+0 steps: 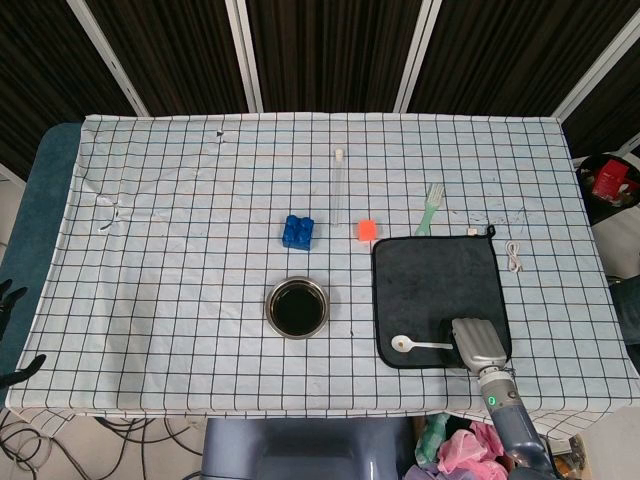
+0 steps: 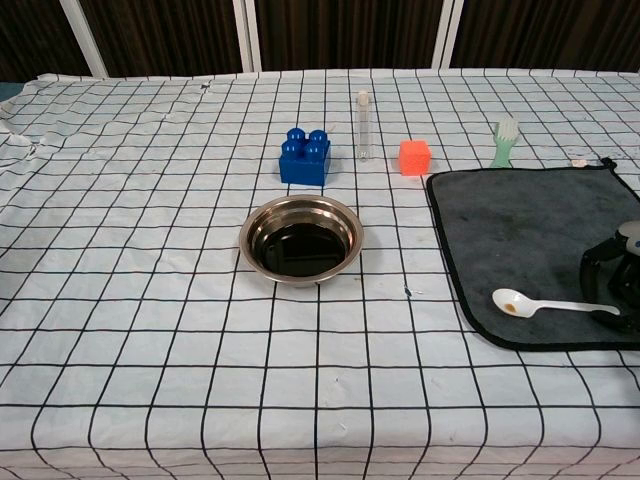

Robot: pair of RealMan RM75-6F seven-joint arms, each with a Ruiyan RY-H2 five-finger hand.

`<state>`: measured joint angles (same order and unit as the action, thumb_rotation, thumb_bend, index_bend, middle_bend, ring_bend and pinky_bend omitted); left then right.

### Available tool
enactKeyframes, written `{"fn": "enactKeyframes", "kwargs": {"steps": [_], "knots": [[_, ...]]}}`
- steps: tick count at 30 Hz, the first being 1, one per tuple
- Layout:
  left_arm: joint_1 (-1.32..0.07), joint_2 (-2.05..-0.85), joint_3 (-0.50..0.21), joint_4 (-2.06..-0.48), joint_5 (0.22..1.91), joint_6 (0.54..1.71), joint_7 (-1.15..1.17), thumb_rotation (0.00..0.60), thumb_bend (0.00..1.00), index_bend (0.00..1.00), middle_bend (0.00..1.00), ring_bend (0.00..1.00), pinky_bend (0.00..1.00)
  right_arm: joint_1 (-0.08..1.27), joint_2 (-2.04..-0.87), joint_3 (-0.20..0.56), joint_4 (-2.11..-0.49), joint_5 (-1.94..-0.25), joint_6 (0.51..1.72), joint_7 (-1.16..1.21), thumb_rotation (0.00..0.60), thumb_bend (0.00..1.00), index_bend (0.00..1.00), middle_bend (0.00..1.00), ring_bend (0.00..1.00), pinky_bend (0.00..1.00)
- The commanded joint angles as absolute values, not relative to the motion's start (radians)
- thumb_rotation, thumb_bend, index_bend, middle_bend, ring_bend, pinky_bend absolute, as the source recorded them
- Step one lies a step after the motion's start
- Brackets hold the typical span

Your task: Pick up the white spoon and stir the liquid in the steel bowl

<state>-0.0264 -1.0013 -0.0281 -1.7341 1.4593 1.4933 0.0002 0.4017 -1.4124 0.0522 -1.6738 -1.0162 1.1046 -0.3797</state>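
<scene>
We see the white spoon [image 1: 419, 345] lying flat on the dark grey mat [image 1: 430, 270], near the mat's front edge, to the right of the steel bowl [image 1: 297, 307]. Its long axis runs side to side, nearly parallel to that front edge: the bowl end of the spoon points left, toward the steel bowl, and the handle runs right to the right robot hand [image 1: 478, 343]. In the head view this robot hand rests over the front right corner of the mat, palm down, covering the handle's tip; in the chest view its dark fingers [image 2: 600, 272] curve down around the handle end, but we cannot tell whether they actually clamp it. The steel bowl sits on the checked cloth of the surface [image 1: 180, 270], just left of the mat, upright and holding dark liquid [image 2: 300, 245]. Behind the steel bowl stands a blue building block [image 1: 297, 231], and to the right of that an orange cube [image 1: 366, 230] just beyond the mat's rear left corner. A thin clear tube [image 1: 340, 185] lies further back, its length running front to back. A pale green fork [image 1: 431, 207] lies behind the mat's rear edge, and a small white cable [image 1: 514, 256] lies just off the mat's right side. The left robot hand [image 1: 10, 300] shows only as dark fingers at the far left edge, off the surface; it is open and empty.
</scene>
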Motion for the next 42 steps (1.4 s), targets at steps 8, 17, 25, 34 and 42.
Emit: {"fn": "enactKeyframes", "kwargs": {"steps": [8,17,25,34,42], "knots": [[-0.026,-0.999,-0.027,-1.734,1.462,1.493,-0.002,0.6,0.19,0.1,0.01,0.0,0.0,0.397,-1.414,0.052,-1.67,-1.02,1.106,-0.373,0.6,0.36,0.58,0.85,1.0,1.0],[-0.024,-0.995,-0.027,-1.733,1.465,1.5,-0.013,0.6,0.19,0.1,0.01,0.0,0.0,0.397,-1.414,0.057,-1.678,-1.036,1.114,-0.373,0.6,0.38,0.59,0.85,1.0,1.0],[-0.026,-0.999,-0.025,-1.735,1.461,1.492,-0.002,0.6,0.19,0.1,0.01,0.0,0.0,0.399,-1.403,0.062,-1.679,-1.064,1.115,-0.354,0.6,0.39,0.6,0.85,1.0,1.0],[-0.025,-1.004,-0.027,-1.737,1.462,1.498,0.005,0.6,0.19,0.1,0.0,0.0,0.0,0.411,-1.32,0.093,-1.7,-1.153,1.16,-0.355,0.6,0.39,0.6,0.86,1.0,1.0],[-0.028,-1.014,-0.028,-1.732,1.469,1.498,0.014,0.6,0.19,0.1,0.01,0.0,0.0,0.444,-1.241,0.114,-1.732,-1.233,1.178,-0.419,0.6,0.39,0.6,0.86,1.0,1.0]]}}
